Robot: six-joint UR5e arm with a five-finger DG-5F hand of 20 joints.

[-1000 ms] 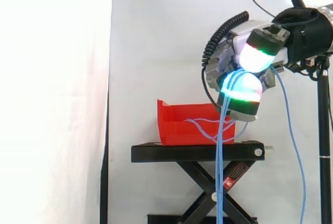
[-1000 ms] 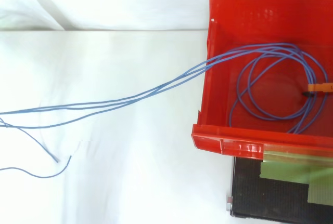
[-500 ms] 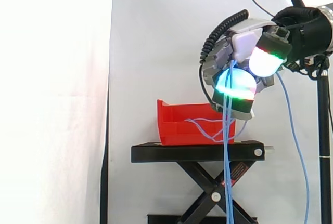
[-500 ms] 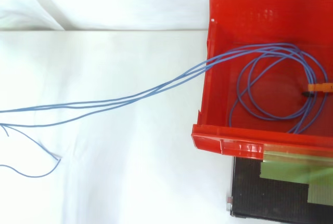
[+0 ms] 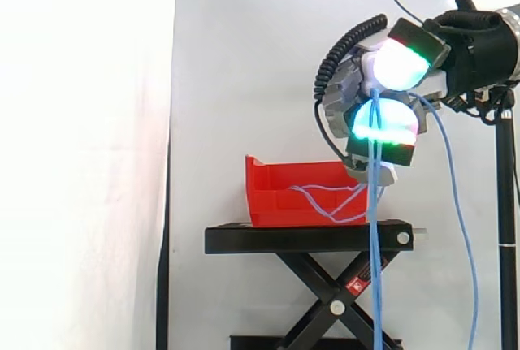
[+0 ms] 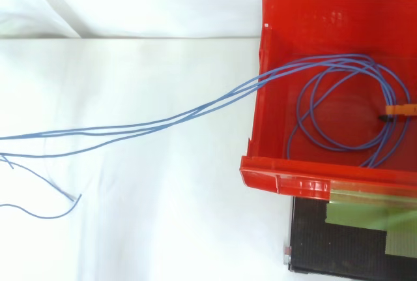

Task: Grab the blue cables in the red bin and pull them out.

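You see the hand (image 5: 344, 95) up and to the right of the red bin (image 5: 276, 194), above its right end, with its fingers (image 5: 396, 64) curled in and clamped on the blue cables (image 5: 374, 244). The strands come out from between one pad glowing white with a green band and another glowing cyan and green beneath it.

Look at the cables themselves: they are thin, light blue, and there are several strands running close together. From the pinch, a tight bundle hangs straight down in front of the black stand (image 5: 309, 239) to the bottom of the side view. Another single strand leaves the right side of the hand and drops in a long slack curve further right. A few strands also slope from the hand down into the bin, where you can see loose curves lying against its near wall.

From above, part of the cables lies in wide loops on the bin's floor, passing a small orange piece (image 6: 399, 109) near the right edge. From those loops the strands climb over the bin's left wall, then stretch leftwards, spreading a little, across the white cloth (image 6: 163, 216). Two loose ends (image 6: 70, 197) curl at the lower left of the top view.
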